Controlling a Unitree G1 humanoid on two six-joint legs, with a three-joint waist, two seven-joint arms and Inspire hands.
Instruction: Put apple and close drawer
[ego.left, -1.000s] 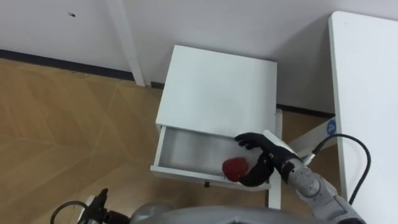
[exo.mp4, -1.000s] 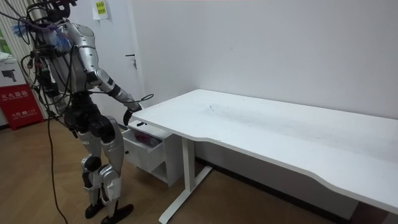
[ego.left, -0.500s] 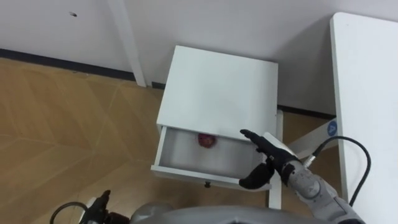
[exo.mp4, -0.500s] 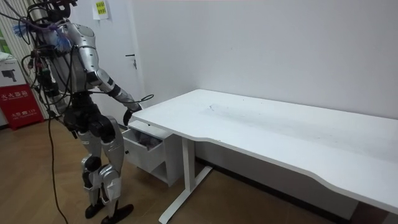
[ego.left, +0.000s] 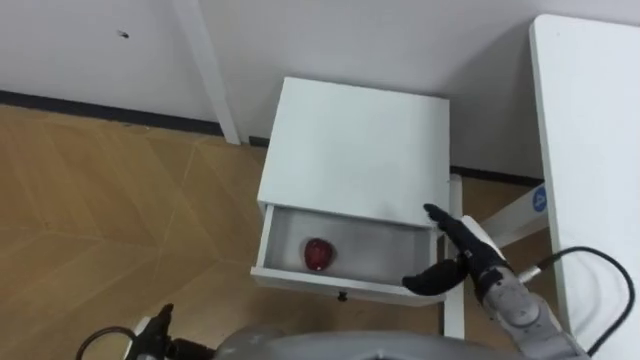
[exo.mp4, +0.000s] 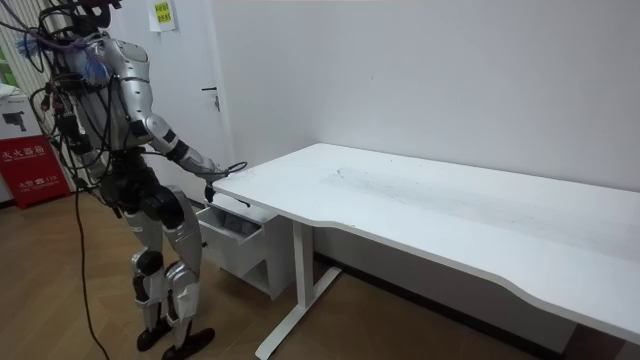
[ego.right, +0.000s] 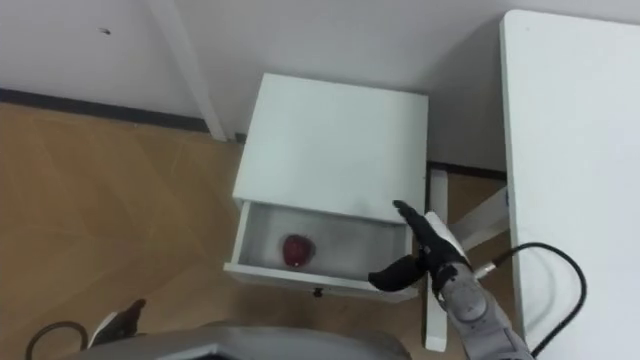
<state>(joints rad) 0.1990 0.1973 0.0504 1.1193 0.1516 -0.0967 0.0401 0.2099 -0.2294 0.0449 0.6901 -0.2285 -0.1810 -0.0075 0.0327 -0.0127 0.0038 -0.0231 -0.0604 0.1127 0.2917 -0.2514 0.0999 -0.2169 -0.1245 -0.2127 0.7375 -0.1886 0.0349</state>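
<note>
- The red apple (ego.left: 318, 254) lies on the floor of the open drawer (ego.left: 300, 277), toward its left half, in the lower middle of the frame; nothing is touching it
- The drawer belongs to a small white cabinet (ego.left: 355, 150) that stands against the wall, centre frame; it is pulled well out, so the inside is open to view
- The right hand (ego.left: 465, 258) hovers at the drawer's right end, lower right of the frame; its fingers (ego.left: 445, 222) are spread apart and straight, the thumb splayed below them, and they hold nothing
- The hand is over the drawer's right corner, well apart from the apple; whether it touches the drawer wall cannot be told
- The white desk surface (ego.left: 590, 130) runs down the right edge of the frame, bare where it shows; wooden floor (ego.left: 120, 200) fills the left side
- In the room view the robot stands upright at the end of the desk, facing the cabinet, with one arm reaching down and forward to the drawer
- Judged from this, the placing step looks done, since the apple is inside and the hand is empty; the closing step is the one in hand
- The next move probably calls for bringing the palm or flat fingers round to the drawer front, near the small knob (ego.left: 342, 296), and pushing straight toward the wall; a push from the far right corner could skew the drawer on its runners, and a hard shove may set the apple rolling
</note>
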